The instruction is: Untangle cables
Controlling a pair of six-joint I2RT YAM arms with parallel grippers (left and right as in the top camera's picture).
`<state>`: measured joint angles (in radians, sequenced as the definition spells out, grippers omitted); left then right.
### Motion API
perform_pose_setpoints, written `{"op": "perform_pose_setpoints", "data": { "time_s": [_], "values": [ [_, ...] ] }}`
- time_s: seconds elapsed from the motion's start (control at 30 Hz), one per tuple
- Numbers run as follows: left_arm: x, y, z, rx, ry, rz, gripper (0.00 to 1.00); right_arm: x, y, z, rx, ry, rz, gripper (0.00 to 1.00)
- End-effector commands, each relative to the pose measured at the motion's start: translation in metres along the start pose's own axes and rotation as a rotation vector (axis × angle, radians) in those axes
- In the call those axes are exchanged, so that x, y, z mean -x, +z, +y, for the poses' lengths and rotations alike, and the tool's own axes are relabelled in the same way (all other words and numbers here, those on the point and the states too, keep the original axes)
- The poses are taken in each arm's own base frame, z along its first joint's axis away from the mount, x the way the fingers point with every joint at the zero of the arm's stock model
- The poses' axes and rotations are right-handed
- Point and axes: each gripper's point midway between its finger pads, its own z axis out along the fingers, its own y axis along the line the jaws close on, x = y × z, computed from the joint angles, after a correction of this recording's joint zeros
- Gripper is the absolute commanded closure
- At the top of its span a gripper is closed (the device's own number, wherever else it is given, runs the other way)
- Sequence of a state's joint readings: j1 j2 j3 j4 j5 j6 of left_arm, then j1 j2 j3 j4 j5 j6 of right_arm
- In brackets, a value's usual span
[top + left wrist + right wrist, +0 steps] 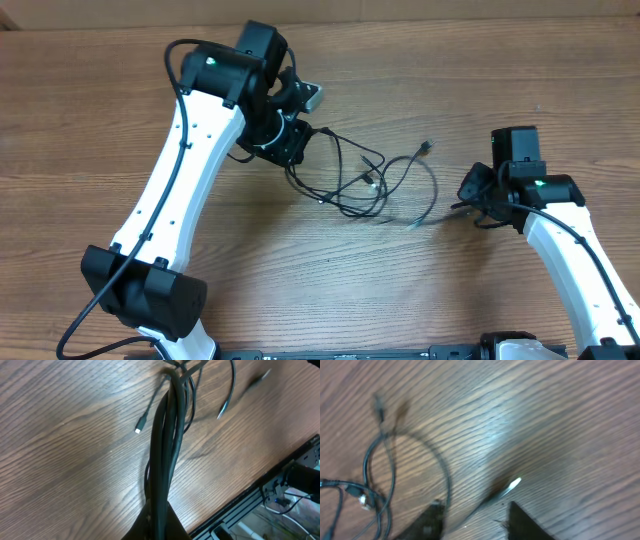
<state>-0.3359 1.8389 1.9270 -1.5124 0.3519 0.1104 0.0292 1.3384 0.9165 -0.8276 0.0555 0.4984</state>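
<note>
Left gripper [157, 522] is clamped shut on several strands of the cables [365, 180]. They lie mid-table and trail right from it in loose, crossed loops. Right gripper [475, 527] has its jaws partly apart and holds nothing. The silver-tipped end [512, 483] hangs above the wood just ahead of the gap, its strand running in between the fingers.

Risks, as we judge them:
- The left holds many strands at once, so any pull could drag the whole bunch and tighten the crossings near the middle instead of freeing one cord.
- The thin strand hangs in the air, so the right fingers may close over it and miss, or nudge the tip away.

Nothing else sits on the table. Only the tangle itself lies between the grippers. The left arm's own thick cable [178, 62] stays well clear.
</note>
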Motion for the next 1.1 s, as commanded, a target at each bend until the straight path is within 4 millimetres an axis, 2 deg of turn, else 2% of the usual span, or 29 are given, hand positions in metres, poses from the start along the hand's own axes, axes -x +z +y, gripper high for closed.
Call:
{"op": "perform_pose_setpoints", "data": {
  "time_s": [0.0,0.03,0.2,0.3,0.43,0.57,0.63,0.7,0.77,0.83,0.9,0.97,1.07],
  "values": [
    [0.005,-0.015,-0.003,-0.005,0.004,-0.053,0.96,0.002,0.001,0.001,0.021,0.005,0.004,0.47],
    [0.006,-0.018,-0.004,-0.008,0.008,-0.064,0.96,0.001,0.001,0.007,0.056,-0.026,0.015,0.44],
    [0.019,-0.036,-0.009,0.003,0.048,-0.171,0.96,-0.015,-0.008,0.052,0.324,-0.265,0.084,0.40],
    [0.031,-0.062,-0.017,0.018,0.087,-0.286,0.96,-0.017,-0.009,0.054,0.345,-0.282,0.090,0.40],
    [0.048,-0.119,-0.024,0.101,0.146,-0.489,0.96,-0.017,-0.010,0.055,0.345,-0.282,0.089,0.40],
    [0.061,-0.198,-0.027,0.253,0.169,-0.739,0.96,-0.017,-0.009,0.054,0.345,-0.282,0.090,0.40],
    [0.062,-0.242,-0.028,0.316,0.130,-0.879,0.96,-0.017,-0.010,0.054,0.345,-0.282,0.090,0.40],
    [0.060,-0.277,-0.031,0.344,0.102,-0.988,0.96,-0.017,-0.009,0.054,0.345,-0.282,0.090,0.40],
    [0.056,-0.301,-0.032,0.356,0.054,-1.061,0.96,-0.017,-0.009,0.054,0.345,-0.282,0.090,0.40],
    [0.052,-0.310,-0.027,0.368,-0.022,-1.092,0.96,-0.017,-0.009,0.055,0.345,-0.282,0.090,0.40],
    [0.051,-0.302,-0.019,0.369,-0.091,-1.066,0.96,-0.017,-0.009,0.055,0.345,-0.282,0.089,0.40],
    [0.051,-0.282,-0.015,0.345,-0.118,-0.992,0.96,-0.017,-0.009,0.055,0.346,-0.282,0.090,0.40],
    [0.053,-0.236,-0.016,0.262,-0.111,-0.824,0.96,-0.021,-0.012,0.061,0.388,-0.298,0.105,0.37]
  ]
}}
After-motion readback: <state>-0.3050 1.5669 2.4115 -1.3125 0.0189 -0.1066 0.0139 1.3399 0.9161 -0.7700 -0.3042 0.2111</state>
